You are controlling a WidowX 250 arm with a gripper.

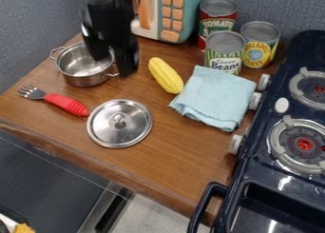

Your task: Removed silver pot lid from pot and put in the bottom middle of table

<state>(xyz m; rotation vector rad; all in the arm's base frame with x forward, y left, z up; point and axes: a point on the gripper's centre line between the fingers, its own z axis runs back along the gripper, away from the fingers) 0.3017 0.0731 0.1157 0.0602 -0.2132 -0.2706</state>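
Lying flat on tabletop, silver lid has pot at 11 o'clock; claw hangs spread at pot's 3 o'clock.

Corn lies by folded cloth

Three cans, red, green and yellow, cluster behind the cloth. A toy microwave stands left of them. At far left lies a red-handled fork; a dark stove lines the right.
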